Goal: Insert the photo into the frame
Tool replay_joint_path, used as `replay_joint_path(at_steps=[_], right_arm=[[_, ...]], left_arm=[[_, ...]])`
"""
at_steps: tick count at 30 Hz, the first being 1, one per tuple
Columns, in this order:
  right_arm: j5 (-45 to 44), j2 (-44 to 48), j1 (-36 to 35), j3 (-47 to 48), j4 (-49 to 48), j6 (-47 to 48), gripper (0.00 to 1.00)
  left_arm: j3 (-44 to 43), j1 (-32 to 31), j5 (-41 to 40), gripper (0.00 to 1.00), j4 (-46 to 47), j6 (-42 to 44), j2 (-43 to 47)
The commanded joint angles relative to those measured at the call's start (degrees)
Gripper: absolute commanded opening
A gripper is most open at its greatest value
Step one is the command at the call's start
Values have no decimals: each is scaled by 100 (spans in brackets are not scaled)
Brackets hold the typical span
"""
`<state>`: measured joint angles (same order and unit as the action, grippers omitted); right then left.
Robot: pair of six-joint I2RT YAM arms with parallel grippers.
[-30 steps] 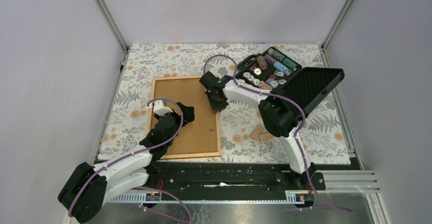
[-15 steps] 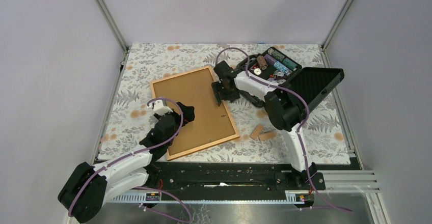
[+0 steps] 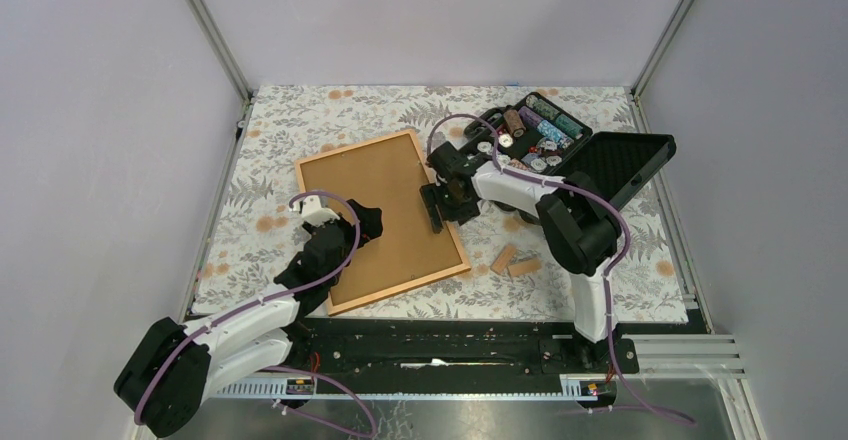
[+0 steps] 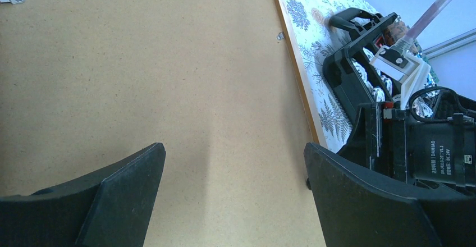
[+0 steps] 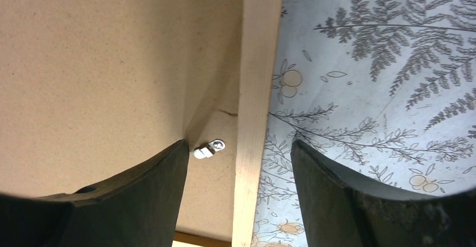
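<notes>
Right wrist view puts the right gripper (image 5: 236,146), jaws apart, astride the right rail of the frame (image 5: 255,90), which lies back-up and askew, left of the middle of the counter (image 3: 290,120). With the left gripper (image 4: 233,146) open above the backing board (image 4: 140,62), nothing appears to pin the frame, so nudging the clip (image 5: 209,149) could skid it. No photo is in view.

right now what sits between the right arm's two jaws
In the right wrist view, one edge of the thin light wooden frame runs between the jaws, with a small silver metal clip on the brown backing board beside it.
</notes>
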<state>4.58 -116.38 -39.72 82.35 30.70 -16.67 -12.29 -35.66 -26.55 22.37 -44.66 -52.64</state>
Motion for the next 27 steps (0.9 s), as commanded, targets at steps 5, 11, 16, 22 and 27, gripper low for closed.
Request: replay_joint_path(at_steps=[5, 11, 16, 22, 27], right_arm=[[-430, -33, -346, -6, -24, -180, 71], [-603, -136, -422, 57, 150, -162, 68], [-778, -14, -423, 87, 369, -512, 65], [-698, -262, -425, 381, 603, -822, 52], [-561, -199, -423, 319, 640, -768, 38]], left_arm=[[-210, -11, 23, 99, 116, 19, -18], [-199, -10, 25, 99, 123, 19, -9], [-203, -11, 25, 99, 127, 16, -14], [-204, -7, 34, 99, 118, 19, -20], [-195, -11, 30, 99, 127, 19, 3]])
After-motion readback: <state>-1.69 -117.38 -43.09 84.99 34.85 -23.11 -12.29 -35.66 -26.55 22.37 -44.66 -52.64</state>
